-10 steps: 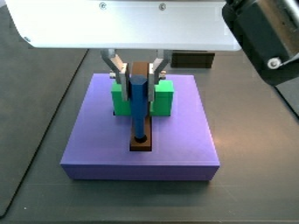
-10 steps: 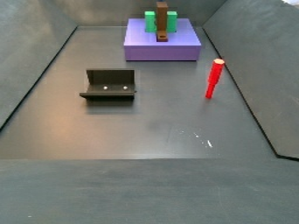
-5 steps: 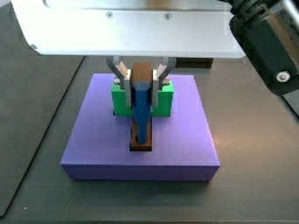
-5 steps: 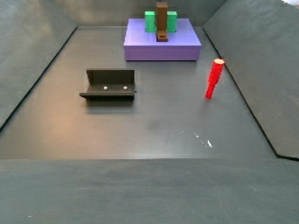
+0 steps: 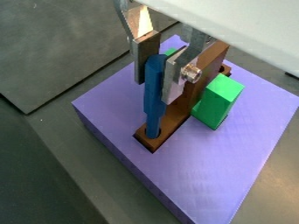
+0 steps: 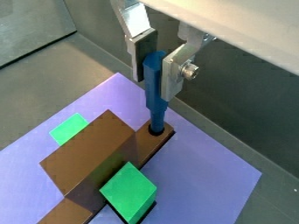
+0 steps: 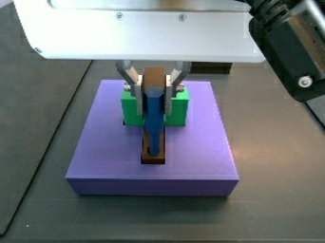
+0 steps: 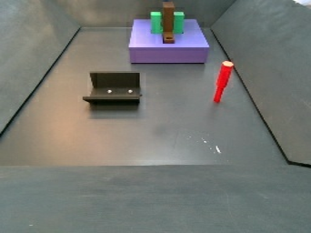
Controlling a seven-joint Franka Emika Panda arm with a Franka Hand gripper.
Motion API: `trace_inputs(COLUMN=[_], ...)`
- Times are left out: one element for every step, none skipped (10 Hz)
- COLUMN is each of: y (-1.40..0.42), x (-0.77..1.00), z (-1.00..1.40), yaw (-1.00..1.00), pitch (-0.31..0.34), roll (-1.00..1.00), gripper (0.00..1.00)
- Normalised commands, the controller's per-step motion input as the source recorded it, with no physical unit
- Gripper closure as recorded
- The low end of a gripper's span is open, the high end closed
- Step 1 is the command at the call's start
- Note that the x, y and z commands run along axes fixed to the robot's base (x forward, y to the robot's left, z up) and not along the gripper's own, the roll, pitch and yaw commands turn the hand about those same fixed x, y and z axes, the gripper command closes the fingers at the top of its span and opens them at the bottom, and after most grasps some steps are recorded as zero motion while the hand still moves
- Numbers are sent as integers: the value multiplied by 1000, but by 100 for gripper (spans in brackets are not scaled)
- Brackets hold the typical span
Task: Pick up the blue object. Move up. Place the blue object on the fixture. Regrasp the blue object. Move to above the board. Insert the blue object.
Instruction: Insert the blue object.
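The blue object (image 5: pixel 153 92) (image 6: pixel 155 92) (image 7: pixel 152 123) stands upright with its lower end in the round hole of the brown bar (image 6: pixel 100 153) on the purple board (image 7: pixel 191 152). My gripper (image 5: pixel 159 87) (image 6: pixel 159 87) (image 7: pixel 152 87) hangs directly over the board, and its silver fingers (image 5: pixel 145 61) sit on either side of the peg's top, shut on it. The fixture (image 8: pixel 113 88) stands empty on the floor, well away from the board (image 8: pixel 188 50). That side view does not show the gripper.
A green block (image 5: pixel 216 101) (image 7: pixel 178 109) straddles the brown bar just behind the fingers. A red peg (image 8: pixel 224 82) stands upright on the floor to the right of the fixture. Grey walls slope up around the floor.
Since a second ago the gripper and the blue object have sunk slightly, the peg going deeper into the hole. Nothing has moved in the last half second.
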Motion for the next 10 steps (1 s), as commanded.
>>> trace_inputs(y=[131, 94, 37, 0, 0, 0, 0, -9, -97, -143], x=[-114, -89, -91, -86, -31, 0, 0, 0, 0, 40], z=[-200, -169, -120, -23, 17, 0, 0, 0, -20, -137], yaw=[0, 0, 0, 0, 0, 0, 0, 0, 0, 0], pitch=[0, 0, 0, 0, 1, 0, 0, 0, 0, 0], roll=[-56, -27, -1, 0, 27, 17, 29, 66, 137, 200], gripper=[100, 100, 100, 100, 100, 100, 100, 100, 100, 100])
